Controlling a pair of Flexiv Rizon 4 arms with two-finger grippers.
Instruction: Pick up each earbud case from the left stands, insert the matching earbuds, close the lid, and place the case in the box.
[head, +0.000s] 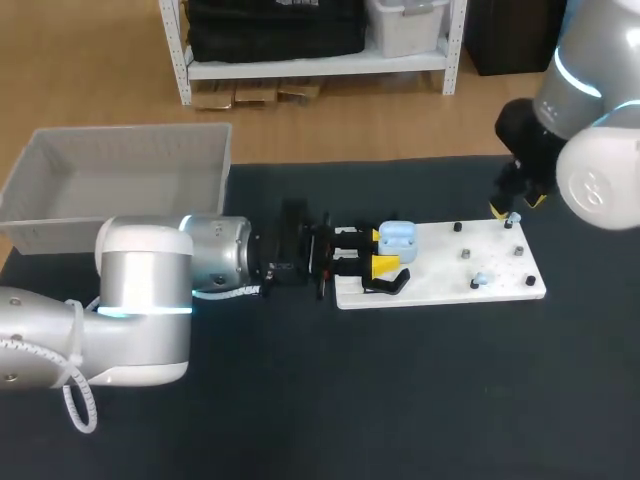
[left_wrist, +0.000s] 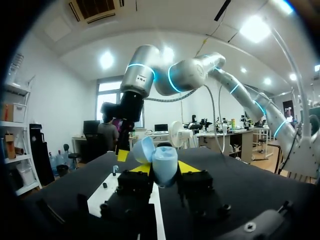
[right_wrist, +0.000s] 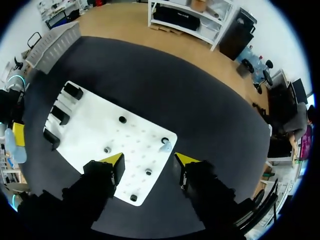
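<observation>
left gripper (head: 380, 252): clamped on the blue case (head: 397, 237), lid flipped open, mid-frame at the left end of the board (head: 440, 285)
right gripper (head: 517, 205): fingers spread, holding nothing, upper right over the board's corner
earbud (head: 480, 279): lower right on the board
second earbud (right_wrist: 165, 146): just ahead of the right gripper
box (head: 60, 228): upper left

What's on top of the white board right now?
Small black pegs, a light-blue earbud, another near the far corner, and black stands at its left end. The left gripper, shut on the blue case, covers part of that end.
</observation>
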